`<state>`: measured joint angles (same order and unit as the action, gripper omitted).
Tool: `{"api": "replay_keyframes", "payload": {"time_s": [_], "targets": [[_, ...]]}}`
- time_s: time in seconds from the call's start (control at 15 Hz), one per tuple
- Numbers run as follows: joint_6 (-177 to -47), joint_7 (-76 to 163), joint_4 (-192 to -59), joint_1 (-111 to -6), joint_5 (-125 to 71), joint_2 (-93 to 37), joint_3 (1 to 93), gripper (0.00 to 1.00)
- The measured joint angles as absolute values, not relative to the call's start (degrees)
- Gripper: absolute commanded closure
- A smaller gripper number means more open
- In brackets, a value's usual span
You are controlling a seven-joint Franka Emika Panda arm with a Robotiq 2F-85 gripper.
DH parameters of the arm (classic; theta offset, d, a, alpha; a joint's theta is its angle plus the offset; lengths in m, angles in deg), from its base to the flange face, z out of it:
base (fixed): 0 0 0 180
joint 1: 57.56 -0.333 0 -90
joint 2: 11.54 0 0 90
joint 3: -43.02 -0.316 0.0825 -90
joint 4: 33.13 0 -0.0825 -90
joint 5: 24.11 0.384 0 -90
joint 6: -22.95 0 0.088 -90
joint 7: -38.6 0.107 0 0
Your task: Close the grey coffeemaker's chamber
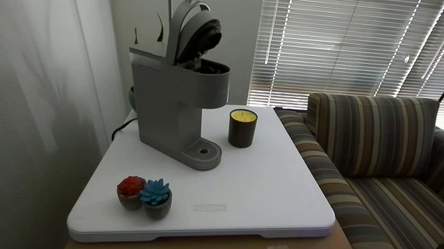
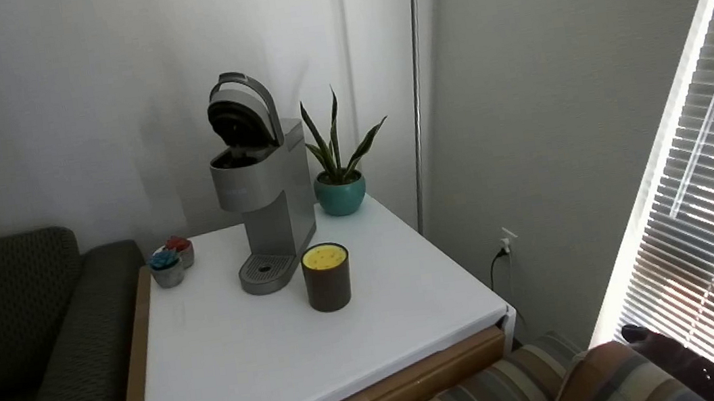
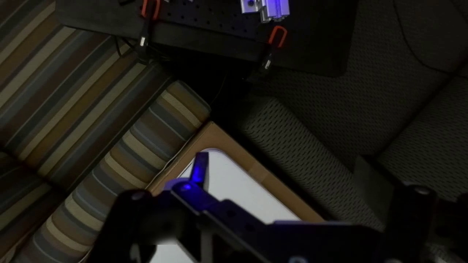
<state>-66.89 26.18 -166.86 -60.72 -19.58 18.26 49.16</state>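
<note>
The grey coffeemaker (image 1: 164, 104) stands upright on the white table; it also shows in an exterior view (image 2: 266, 184). Its chamber lid (image 1: 193, 31) is tilted up and back on its hinge, with the dark brew cavity showing below; the raised lid also shows in an exterior view (image 2: 241, 116). The curved grey handle is up around the lid. My gripper (image 3: 283, 164) shows in the wrist view with its fingers wide apart and nothing between them. It is away from the coffeemaker, which is out of the wrist view. Neither exterior view clearly shows the gripper.
A dark candle cup (image 1: 241, 131) with a yellow top stands beside the coffeemaker. Two small succulent pots (image 1: 156, 204) sit near the table's edge. A teal plant pot (image 2: 340, 194) stands behind. A striped armchair (image 1: 370, 139) and a dark couch (image 2: 4, 325) flank the white table (image 1: 273, 191).
</note>
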Motion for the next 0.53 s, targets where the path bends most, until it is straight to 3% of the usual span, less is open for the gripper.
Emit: {"api": "replay_keyframes", "payload": {"time_s": [0.53], "targets": [[-67.55, 33.45, -156.36, -60.61, -20.86, 6.76, 47.01, 0.0]]}}
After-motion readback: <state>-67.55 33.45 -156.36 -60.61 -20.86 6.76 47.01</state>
